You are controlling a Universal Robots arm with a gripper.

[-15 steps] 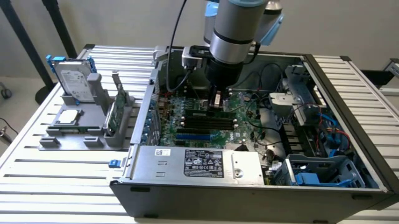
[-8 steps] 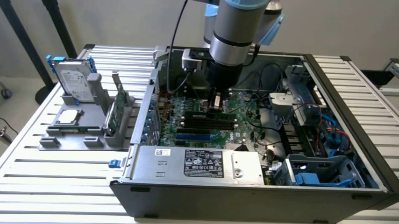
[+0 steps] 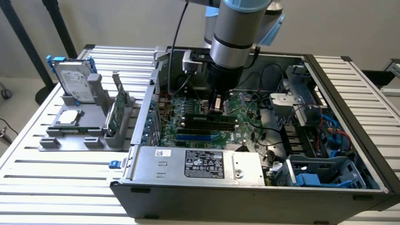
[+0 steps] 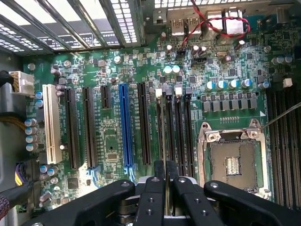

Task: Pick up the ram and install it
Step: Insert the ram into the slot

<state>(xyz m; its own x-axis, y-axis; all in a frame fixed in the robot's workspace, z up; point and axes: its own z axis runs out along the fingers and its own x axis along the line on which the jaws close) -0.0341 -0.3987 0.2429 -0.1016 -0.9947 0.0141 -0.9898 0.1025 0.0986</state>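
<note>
Gripper (image 4: 165, 181) fingers are drawn close together and clamped on the ram (image 4: 164, 141), which I hold edge-on, so that in the wrist view it appears as a thin line running away from the fingertips. I grip it by its upper edge so that the contact edge points down at the motherboard (image 4: 113, 70).

Reference landmark: the open CPU socket (image 4: 233, 162).

- The ram hangs over the bank of black memory slots (image 4: 176, 127) directly beside the CPU socket, on the side toward the blue expansion slot (image 4: 125, 125). Its length runs parallel to those slots, which is the orientation needed for seating.
- I cannot tell whether its lower edge already touches a slot or is just above it.
- In the exterior view my arm (image 3: 234, 33) stands vertical inside the opened computer case (image 3: 350, 93), with the gripper (image 3: 217, 104) low over the motherboard (image 3: 206, 126). A vertical approach keeps the stick square to the slot.
- In that view at least one green module (image 3: 209, 117) lies in the slot bank; I cannot tell whether it is the stick I hold.

Outside the case, on the table (image 3: 56, 168), a grey fixture (image 3: 84, 136) holds a hard drive (image 3: 72, 79) upright, a processor chip (image 3: 67, 117) lying flat, and another green board (image 3: 115, 115) on edge. These parts are well apart from the CPU socket and from my gripper.
</note>
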